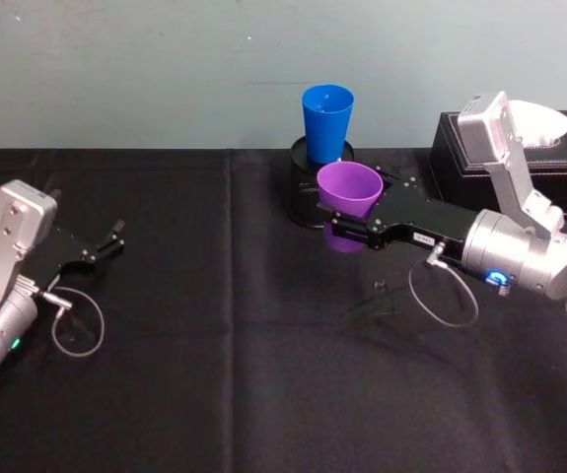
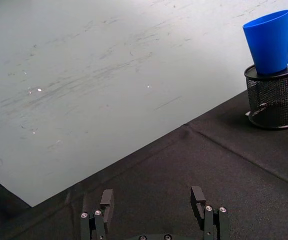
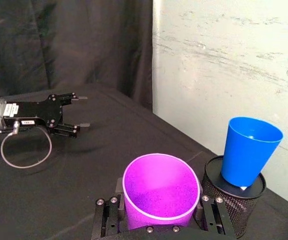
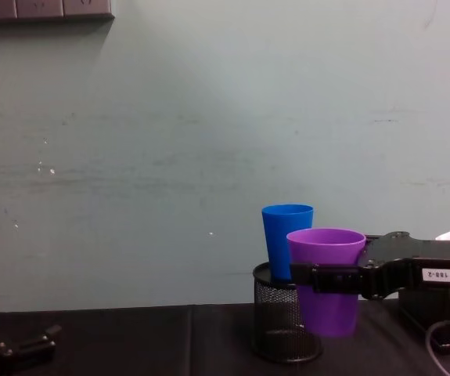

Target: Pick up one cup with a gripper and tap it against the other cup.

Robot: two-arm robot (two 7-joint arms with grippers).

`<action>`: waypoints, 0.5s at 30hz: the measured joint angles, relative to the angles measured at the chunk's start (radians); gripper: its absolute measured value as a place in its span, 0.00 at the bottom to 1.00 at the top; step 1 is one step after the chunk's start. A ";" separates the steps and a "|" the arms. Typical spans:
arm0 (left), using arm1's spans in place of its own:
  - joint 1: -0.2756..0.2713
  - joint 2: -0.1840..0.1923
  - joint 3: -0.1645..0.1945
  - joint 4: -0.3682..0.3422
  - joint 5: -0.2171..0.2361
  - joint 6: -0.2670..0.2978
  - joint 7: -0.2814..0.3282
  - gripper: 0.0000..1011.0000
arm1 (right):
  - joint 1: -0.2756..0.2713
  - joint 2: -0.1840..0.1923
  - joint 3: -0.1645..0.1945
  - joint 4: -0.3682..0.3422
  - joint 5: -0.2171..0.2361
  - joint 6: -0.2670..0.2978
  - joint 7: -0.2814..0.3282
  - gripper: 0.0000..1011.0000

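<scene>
While your right gripper (image 1: 347, 229) reached in from the right, its two fingers were closed on the purple cup (image 1: 350, 192), one on each side of the wall below the rim. You had the cup upright, mouth up. In the chest view its base hung above the foot of the mesh holder (image 4: 279, 329), so it looked clear of the black cloth (image 1: 244, 374). The blue cup (image 1: 326, 118) stood upright in that holder, just behind the purple one, with its lower end hidden inside the mesh. From the chest the two cups overlapped, so you could not tell whether they touched. A black box (image 1: 470, 163) sat half hidden behind your arm. Your left gripper (image 1: 115, 236) lay far off at the left, fingers spread and holding nothing.
</scene>
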 joint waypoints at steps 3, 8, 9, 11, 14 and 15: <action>0.000 0.000 0.000 0.000 0.000 0.000 0.000 0.99 | 0.000 0.000 0.000 0.000 -0.001 0.000 0.000 0.74; 0.000 0.000 0.000 0.000 0.000 0.000 0.000 0.99 | 0.000 0.000 0.000 0.000 -0.001 0.000 0.000 0.74; 0.000 0.000 0.000 0.000 0.000 0.000 0.000 0.99 | 0.000 0.000 0.000 0.000 -0.001 0.000 0.000 0.74; 0.000 0.000 0.000 0.000 0.000 0.000 0.000 0.99 | 0.000 0.000 0.000 0.000 -0.002 0.000 0.000 0.74; 0.000 0.000 0.000 0.000 0.000 0.000 0.000 0.99 | 0.001 0.000 0.000 0.000 -0.002 0.000 0.000 0.74; 0.000 0.000 0.000 0.000 0.000 0.000 0.000 0.99 | 0.001 0.000 0.000 0.000 -0.002 0.000 0.001 0.74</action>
